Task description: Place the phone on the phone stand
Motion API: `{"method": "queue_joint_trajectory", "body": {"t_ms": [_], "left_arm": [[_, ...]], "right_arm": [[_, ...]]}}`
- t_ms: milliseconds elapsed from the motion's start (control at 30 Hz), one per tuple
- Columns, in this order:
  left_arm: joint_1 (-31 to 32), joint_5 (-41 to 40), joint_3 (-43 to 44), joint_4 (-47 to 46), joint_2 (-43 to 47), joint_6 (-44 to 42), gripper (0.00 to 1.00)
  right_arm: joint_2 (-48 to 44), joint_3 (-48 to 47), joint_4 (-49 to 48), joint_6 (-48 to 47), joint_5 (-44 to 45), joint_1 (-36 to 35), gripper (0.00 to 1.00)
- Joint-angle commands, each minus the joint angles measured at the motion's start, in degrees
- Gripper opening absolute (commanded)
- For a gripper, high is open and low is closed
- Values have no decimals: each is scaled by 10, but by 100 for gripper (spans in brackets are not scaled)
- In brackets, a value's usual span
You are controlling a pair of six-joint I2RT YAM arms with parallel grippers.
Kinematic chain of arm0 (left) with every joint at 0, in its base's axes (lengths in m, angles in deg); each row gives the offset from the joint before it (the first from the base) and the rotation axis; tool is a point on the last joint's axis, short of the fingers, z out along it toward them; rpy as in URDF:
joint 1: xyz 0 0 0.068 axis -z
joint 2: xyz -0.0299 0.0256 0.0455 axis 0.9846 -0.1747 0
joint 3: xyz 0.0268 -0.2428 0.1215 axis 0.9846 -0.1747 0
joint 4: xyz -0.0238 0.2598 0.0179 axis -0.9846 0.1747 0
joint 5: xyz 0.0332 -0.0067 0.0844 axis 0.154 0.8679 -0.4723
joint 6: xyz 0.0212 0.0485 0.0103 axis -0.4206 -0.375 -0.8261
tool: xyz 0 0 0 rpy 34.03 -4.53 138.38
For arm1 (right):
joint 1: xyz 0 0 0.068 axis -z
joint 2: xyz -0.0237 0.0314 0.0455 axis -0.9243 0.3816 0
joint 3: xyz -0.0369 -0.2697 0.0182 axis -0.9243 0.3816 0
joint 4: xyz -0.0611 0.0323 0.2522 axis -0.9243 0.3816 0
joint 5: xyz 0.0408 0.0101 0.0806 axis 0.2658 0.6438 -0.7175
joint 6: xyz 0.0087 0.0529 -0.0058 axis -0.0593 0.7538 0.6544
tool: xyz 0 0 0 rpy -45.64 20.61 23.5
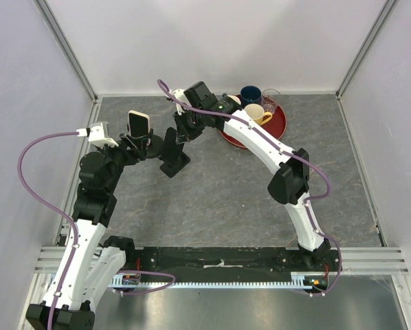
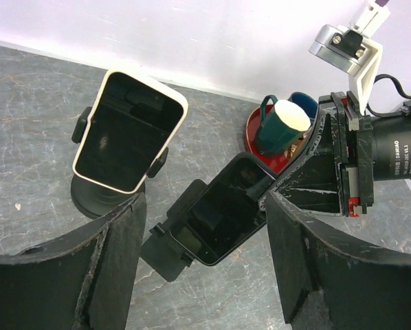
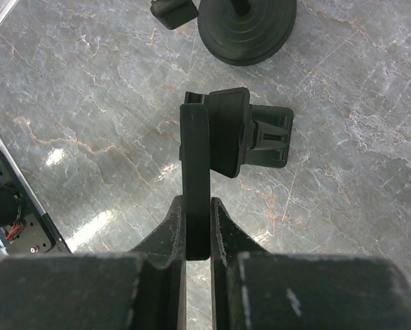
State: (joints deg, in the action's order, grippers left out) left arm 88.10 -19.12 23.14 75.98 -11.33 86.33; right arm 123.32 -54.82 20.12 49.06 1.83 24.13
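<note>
The right gripper (image 3: 197, 207) is pressed together on the phone (image 2: 219, 213), pinching its upper end between both pads; the phone hangs clear of the table (image 1: 226, 199). Its long axis is tilted, running from the lower end at the phone stand (image 2: 165, 244) up toward the gripper; the dark screen faces the left wrist camera. In the right wrist view the phone is seen edge-on, with the stand's cradle just beside its back face; whether the two touch cannot be told.

The left gripper (image 2: 204, 196) is spread and holds nothing; its fingers frame the phone from the near side. A white-cased phone (image 2: 128, 130) sits upright on a second stand (image 2: 95, 196) with a round base, near the first stand on its left; a red tray (image 2: 252, 130) carrying four cups (image 2: 278, 127) lies behind the right gripper.
</note>
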Motion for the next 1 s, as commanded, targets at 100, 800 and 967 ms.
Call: {"method": "queue_joint_trajectory", "body": {"t_ms": [100,800,967], "left_arm": [[1,-27,12,2,3,-22,75],[0,-16,7,-3,3,-21,75],[1,-16,6,-5,3,-21,75]], "right_arm": [[-2,-37,-44,9,-13,-2,0],[29,-45,-71,32,-4,-3,0],[34,-45,-72,33,-11,-2,0]]}}
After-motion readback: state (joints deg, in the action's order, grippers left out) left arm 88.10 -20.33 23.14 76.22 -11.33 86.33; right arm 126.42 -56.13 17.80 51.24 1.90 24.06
